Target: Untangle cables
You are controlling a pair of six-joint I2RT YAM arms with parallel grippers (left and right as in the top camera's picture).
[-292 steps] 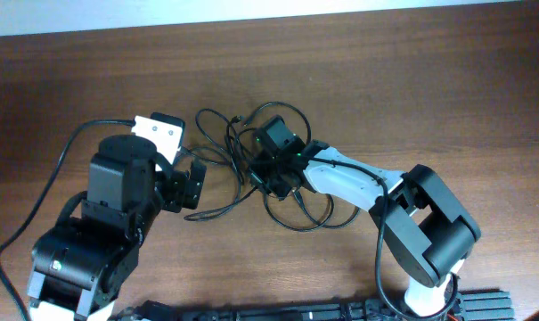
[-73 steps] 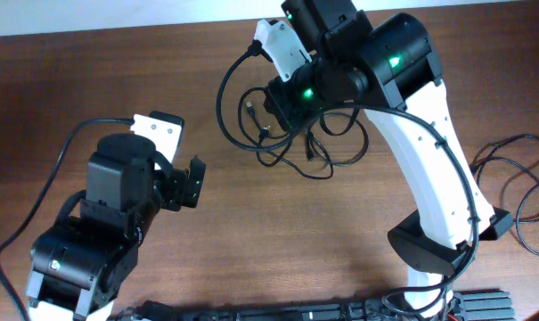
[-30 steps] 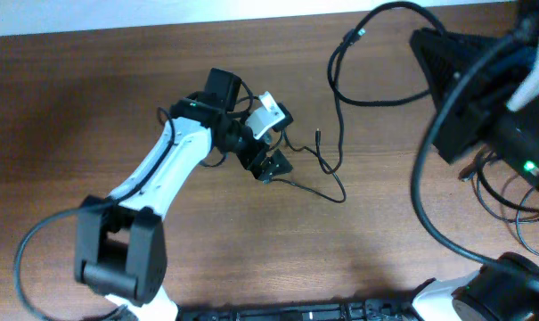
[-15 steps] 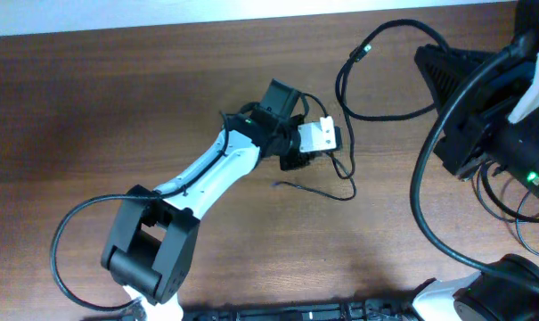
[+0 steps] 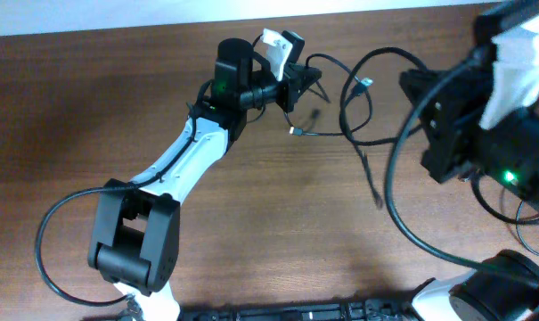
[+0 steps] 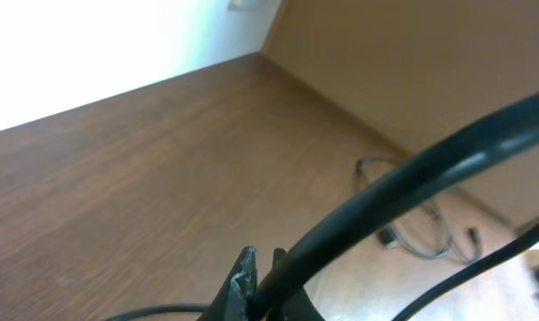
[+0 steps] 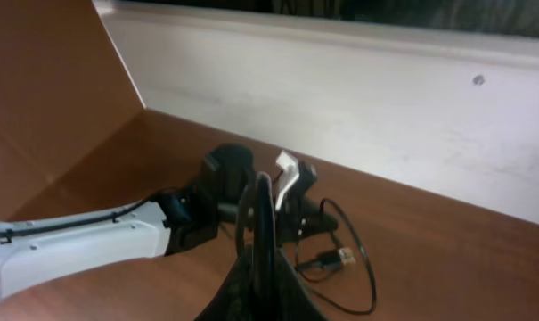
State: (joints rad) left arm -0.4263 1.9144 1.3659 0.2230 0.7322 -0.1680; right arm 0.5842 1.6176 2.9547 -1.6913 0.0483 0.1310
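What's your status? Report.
Left pincer shut on cable. Right pincer shut on cable, held high. Loose loops between arms, plug free. Nothing blocking.

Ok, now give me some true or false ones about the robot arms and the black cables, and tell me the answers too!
1. The cables are bright red. False: they are black.
2. The left fingers are pinched on a cable. True.
3. The table is brown wood. True.
4. The left arm is folded up at the near edge of the table. False: it stretches out toward the far edge.
5. One cable end has a small plug. True.
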